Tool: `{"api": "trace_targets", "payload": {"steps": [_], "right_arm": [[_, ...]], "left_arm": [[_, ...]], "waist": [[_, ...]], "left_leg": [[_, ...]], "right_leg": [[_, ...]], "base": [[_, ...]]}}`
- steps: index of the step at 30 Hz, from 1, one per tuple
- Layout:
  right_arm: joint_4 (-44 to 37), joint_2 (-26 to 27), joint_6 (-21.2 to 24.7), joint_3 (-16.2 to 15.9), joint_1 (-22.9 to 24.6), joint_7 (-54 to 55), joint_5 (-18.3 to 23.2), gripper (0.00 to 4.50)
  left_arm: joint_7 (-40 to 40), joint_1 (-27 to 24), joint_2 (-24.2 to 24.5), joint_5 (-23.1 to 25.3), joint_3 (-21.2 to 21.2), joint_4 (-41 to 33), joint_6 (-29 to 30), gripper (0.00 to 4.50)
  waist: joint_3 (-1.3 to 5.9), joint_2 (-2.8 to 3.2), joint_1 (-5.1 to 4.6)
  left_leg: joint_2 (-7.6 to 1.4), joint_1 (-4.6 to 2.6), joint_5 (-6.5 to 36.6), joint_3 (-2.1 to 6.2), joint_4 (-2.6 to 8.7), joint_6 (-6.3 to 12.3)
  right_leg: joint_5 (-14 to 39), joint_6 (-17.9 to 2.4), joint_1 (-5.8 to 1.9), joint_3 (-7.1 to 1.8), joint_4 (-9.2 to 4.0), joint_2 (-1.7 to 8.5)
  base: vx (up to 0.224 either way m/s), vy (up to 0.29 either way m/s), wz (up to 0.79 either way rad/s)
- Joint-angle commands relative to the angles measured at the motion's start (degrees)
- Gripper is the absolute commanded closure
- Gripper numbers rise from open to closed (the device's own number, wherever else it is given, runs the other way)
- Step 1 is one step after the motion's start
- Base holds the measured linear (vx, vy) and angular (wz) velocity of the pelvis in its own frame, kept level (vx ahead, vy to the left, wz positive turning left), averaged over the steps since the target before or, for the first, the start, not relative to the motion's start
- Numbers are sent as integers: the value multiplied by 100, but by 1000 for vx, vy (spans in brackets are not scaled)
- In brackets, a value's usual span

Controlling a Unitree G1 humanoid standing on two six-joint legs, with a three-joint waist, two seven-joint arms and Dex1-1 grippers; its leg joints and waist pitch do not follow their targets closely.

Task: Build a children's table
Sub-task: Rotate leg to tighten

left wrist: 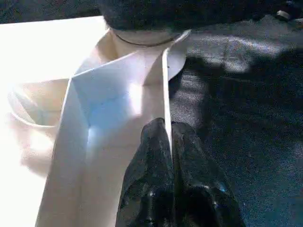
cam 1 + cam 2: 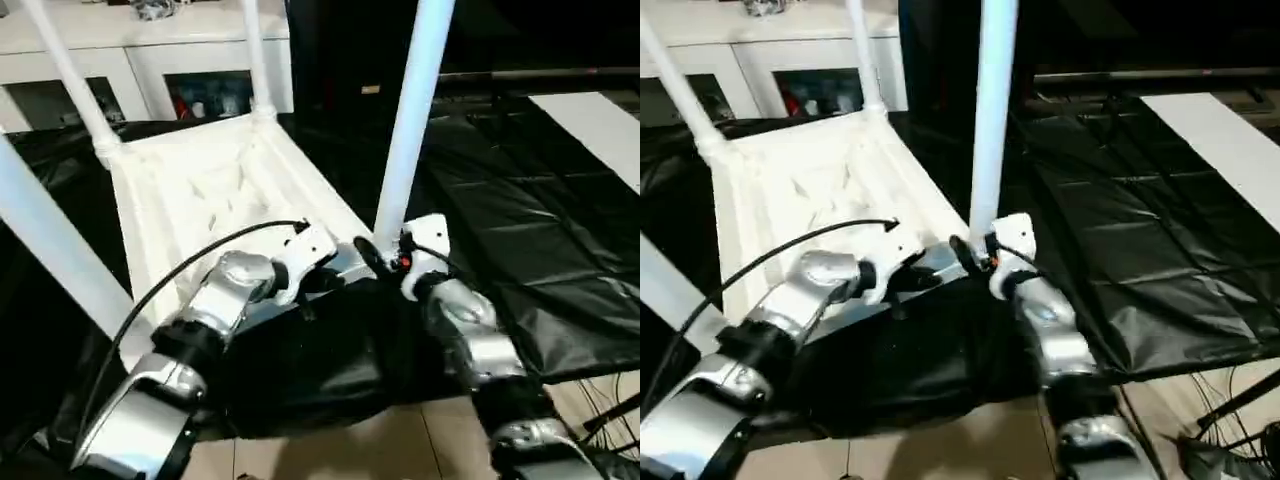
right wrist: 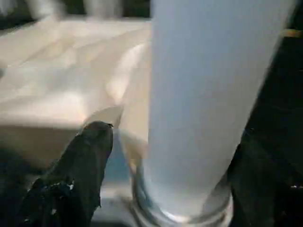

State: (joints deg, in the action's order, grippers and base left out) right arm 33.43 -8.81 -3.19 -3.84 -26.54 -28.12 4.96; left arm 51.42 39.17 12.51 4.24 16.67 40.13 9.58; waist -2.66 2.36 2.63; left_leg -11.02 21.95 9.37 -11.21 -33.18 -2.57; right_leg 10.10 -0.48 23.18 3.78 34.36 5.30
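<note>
Low centre of the frame, the left claw point(image 2: 312, 272) is clenched on the rim of the upturned tabletop point(image 2: 200, 190). Just right of it, the right claw point(image 2: 385, 258) stands spread around the near leg point(image 2: 410, 120), whose long axis rises upright into the upper frame; the right arm is nearer.

No text, label, brand, number or sign can be read anywhere in these pictures. The white plastic parts and the black sheet are plain, and the items behind the cabinet glass are too blurred to make out.
</note>
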Motion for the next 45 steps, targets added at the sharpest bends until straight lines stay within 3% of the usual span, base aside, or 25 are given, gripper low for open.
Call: {"api": "trace_targets", "payload": {"steps": [1,2,3,6,7,10,16,30,37,39,45], "right_arm": [[-185,-449,1,-123,67,-764,-29,76],[-249,-630,21,-172,87,-1108,4,76],[-303,-761,18,-217,107,-1401,45,76],[-504,-1018,39,-341,194,-2093,179,76],[-644,-1249,110,-443,249,-2656,305,76],[-683,-1310,148,-465,259,-2798,347,76],[-1066,-1773,427,-765,366,-4055,660,76],[-748,-1690,289,-833,155,-4181,550,76],[-509,-1620,103,-871,61,-4161,415,153],[-455,-1616,52,-878,37,-4149,370,159],[-317,-1609,-60,-889,-19,-4155,326,194]], "left_arm": [[643,-284,271,-222,34,-211,-217,450],[946,-366,354,-343,38,-375,-255,450],[1180,-424,419,-437,45,-506,-253,450],[1529,-506,573,-502,127,-723,-153,450],[1791,-568,747,-475,251,-882,-179,450],[1844,-580,795,-456,285,-913,-204,450],[2240,-646,989,-519,313,-1148,-112,450],[2271,-634,1008,-522,330,-1235,-25,450],[2249,-643,1007,-502,323,-1256,0,450],[2248,-641,1011,-502,320,-1257,8,450],[2237,-631,1015,-493,306,-1234,1,450]], "waist": [[369,-24,67],[378,-30,62],[369,-30,73],[373,-10,139],[379,3,151],[378,18,211],[379,-3,286],[398,-12,292],[399,-15,304],[403,-37,305],[392,-16,305]], "left_leg": [[-198,-69,1554,120,386,284],[-177,-81,1502,86,352,367],[-192,-56,1438,95,360,420],[-222,-76,1285,84,351,482],[-225,-85,1278,81,346,484],[-241,-99,1290,80,349,475],[-236,-95,1308,79,340,430],[-225,-97,1179,87,318,422],[-218,-88,1144,85,308,422],[-218,-89,1115,83,306,436],[-222,-94,1227,87,306,415]], "right_leg": [[1175,-1205,-311,-208,-444,304],[992,-1295,-288,-219,-424,289],[919,-1336,-303,-214,-402,294],[805,-1388,-298,-209,-385,293],[778,-1407,-288,-208,-377,290],[745,-1436,-275,-205,-368,278],[804,-1405,-293,-210,-364,292],[804,-1436,-285,-199,-345,290],[737,-1454,-293,-198,-335,291],[724,-1452,-298,-198,-330,293],[898,-1445,-284,-198,-341,295]], "base": [[0,0,0],[0,0,0],[0,0,0],[0,0,0],[0,0,0],[0,0,0],[0,0,0],[0,0,0],[0,0,0],[0,0,0],[0,0,0]]}}
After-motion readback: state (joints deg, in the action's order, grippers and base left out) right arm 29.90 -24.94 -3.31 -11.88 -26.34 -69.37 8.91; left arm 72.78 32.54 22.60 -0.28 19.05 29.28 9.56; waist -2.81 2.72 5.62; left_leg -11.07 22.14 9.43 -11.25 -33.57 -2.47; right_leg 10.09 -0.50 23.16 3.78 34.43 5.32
